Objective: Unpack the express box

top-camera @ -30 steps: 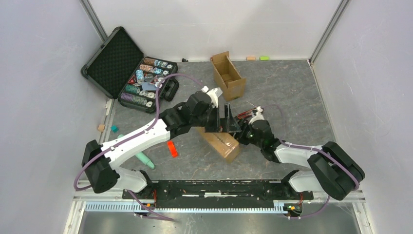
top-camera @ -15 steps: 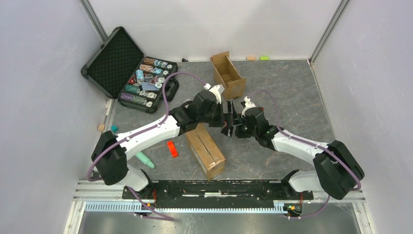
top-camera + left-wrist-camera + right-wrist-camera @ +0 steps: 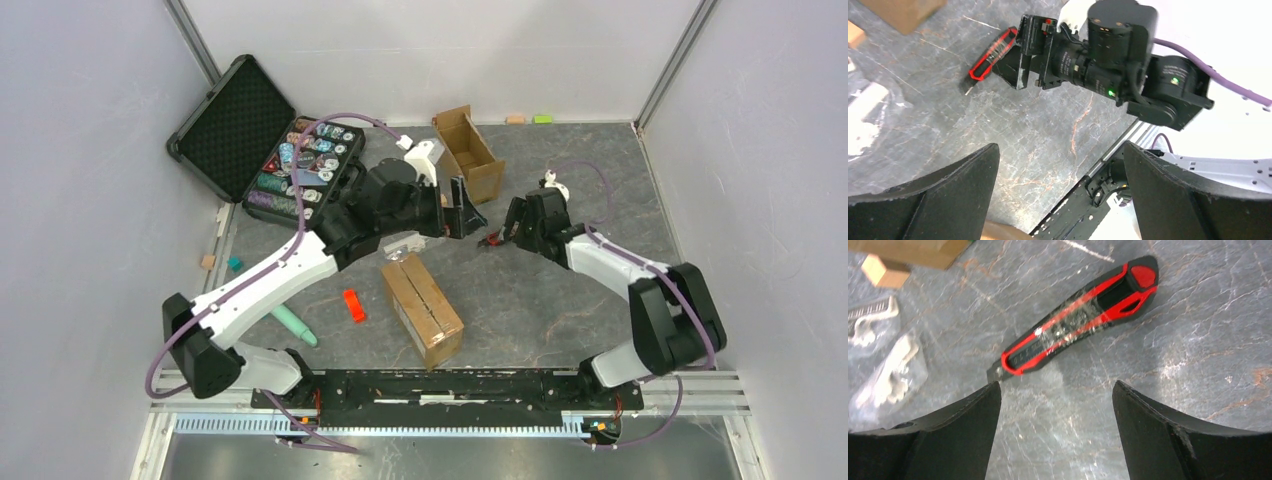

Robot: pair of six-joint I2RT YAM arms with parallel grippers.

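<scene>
Top external view: the express box (image 3: 422, 310) lies flat on the grey tabletop (image 3: 560, 300) near the middle, taped seam up, its long side running from far left to near right. Both arms reach past it to the far side, and neither hand touches it.

The left hand (image 3: 468, 213) hangs above the tabletop just far of the box, fingers spread wide with nothing between them. The right hand (image 3: 497, 237) faces it from the right, close by. Its fingers are also spread and empty.

Right wrist view: a red and black utility knife (image 3: 1078, 322) lies on the tabletop just beyond the parted fingertips (image 3: 973, 415), not between them. Left of it sits a clear plastic bag (image 3: 890, 365) with white pieces inside, and a small wooden block (image 3: 885, 271) farther off.

An open narrow carton (image 3: 468, 155) stands at the far edge. At the far left is an open black case (image 3: 270, 150) of chips. An orange piece (image 3: 352, 305) and a pale green tool (image 3: 296, 325) lie left of the box.
</scene>
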